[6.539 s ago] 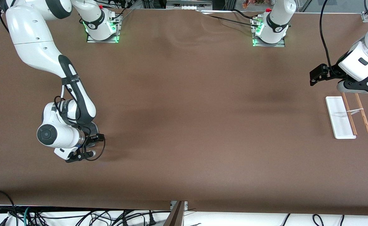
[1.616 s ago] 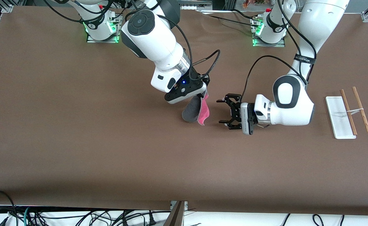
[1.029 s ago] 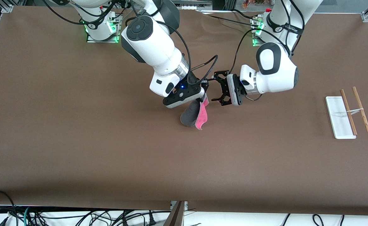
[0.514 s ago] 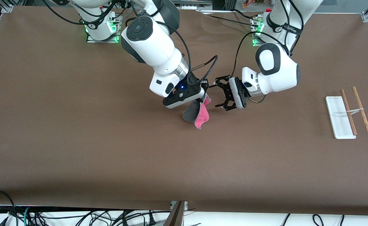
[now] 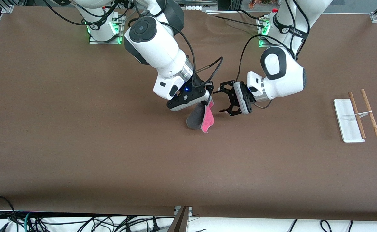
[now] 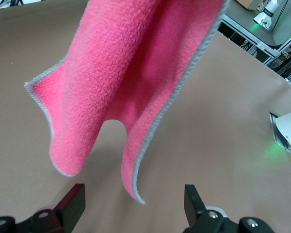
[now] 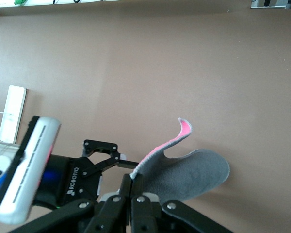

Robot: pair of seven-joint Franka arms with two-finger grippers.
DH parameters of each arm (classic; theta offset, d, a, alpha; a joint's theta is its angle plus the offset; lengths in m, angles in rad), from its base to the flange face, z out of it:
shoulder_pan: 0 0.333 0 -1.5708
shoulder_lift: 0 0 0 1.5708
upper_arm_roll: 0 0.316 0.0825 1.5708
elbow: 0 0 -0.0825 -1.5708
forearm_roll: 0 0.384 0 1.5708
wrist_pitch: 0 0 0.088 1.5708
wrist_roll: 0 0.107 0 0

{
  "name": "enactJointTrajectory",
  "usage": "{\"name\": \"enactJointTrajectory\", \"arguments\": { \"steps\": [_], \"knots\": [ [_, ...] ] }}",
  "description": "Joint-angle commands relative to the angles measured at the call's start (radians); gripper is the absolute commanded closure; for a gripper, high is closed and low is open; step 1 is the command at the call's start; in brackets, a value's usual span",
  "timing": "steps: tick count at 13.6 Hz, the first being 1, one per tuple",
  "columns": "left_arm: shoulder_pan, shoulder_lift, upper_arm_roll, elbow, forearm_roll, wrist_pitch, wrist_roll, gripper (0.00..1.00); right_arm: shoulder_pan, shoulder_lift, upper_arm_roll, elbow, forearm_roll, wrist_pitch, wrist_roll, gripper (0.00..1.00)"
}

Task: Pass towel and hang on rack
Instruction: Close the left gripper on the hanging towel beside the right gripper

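The towel point(image 5: 196, 117), dark grey with a pink reverse, hangs over the middle of the table. My right gripper point(image 5: 207, 102) is shut on the towel's top edge, and the right wrist view shows its fingers point(image 7: 137, 177) pinched on the pale trim of the towel point(image 7: 194, 172). My left gripper point(image 5: 220, 101) is level with the cloth, right beside it on the side toward the left arm's end, and stands open. In the left wrist view the pink face point(image 6: 131, 82) is in the upper middle of the picture, its lowest corner hanging between the spread fingers of my left gripper point(image 6: 133, 201) without touching them.
The rack point(image 5: 355, 116), with its white base and two wooden rods, stands at the left arm's end of the table, and it also shows in the right wrist view as the rack point(image 7: 12, 114). Bare brown table lies between it and the grippers.
My left gripper came well down and moved a long way across to the hanging towel, staying open. The towel swayed slightly. The right arm rose and moved a long way across to the middle of the table.
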Motion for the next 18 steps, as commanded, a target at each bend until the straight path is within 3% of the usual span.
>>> {"name": "enactJointTrajectory", "arguments": {
  "steps": [1,2,3,4,5,15,16,17,18],
  "knots": [
    [-0.024,0.048,-0.004,0.044,-0.037,0.04,0.038,0.15,0.007,0.005,-0.002,0.015,-0.007,0.003,0.013,1.0],
    [-0.041,0.054,-0.004,0.048,-0.039,0.055,0.038,0.19,0.007,0.006,-0.002,0.015,-0.007,0.003,0.013,1.0],
    [-0.047,0.056,-0.003,0.059,-0.048,0.055,0.038,0.4,0.007,0.006,-0.002,0.015,-0.007,0.003,0.013,1.0],
    [-0.044,0.054,-0.003,0.056,-0.047,0.054,0.039,0.81,0.007,0.006,-0.002,0.015,-0.007,0.003,0.013,1.0],
    [-0.039,0.054,-0.003,0.056,-0.046,0.052,0.039,1.0,0.007,0.006,-0.002,0.015,-0.007,0.003,0.013,1.0],
    [-0.033,0.04,-0.001,0.057,-0.039,0.04,0.032,1.0,0.008,0.006,-0.002,0.015,-0.007,0.003,0.013,1.0],
    [-0.029,0.028,0.0,0.057,-0.036,0.038,0.028,1.0,0.008,0.006,-0.002,0.014,-0.007,0.001,0.013,0.93],
    [-0.013,0.027,-0.001,0.057,-0.034,0.034,0.03,1.0,0.008,0.006,-0.002,0.014,-0.008,0.0,0.011,0.69],
    [-0.009,0.027,0.002,0.057,-0.033,0.023,0.03,1.0,0.007,0.006,-0.003,0.012,-0.014,0.001,0.008,0.01]
  ]
}}
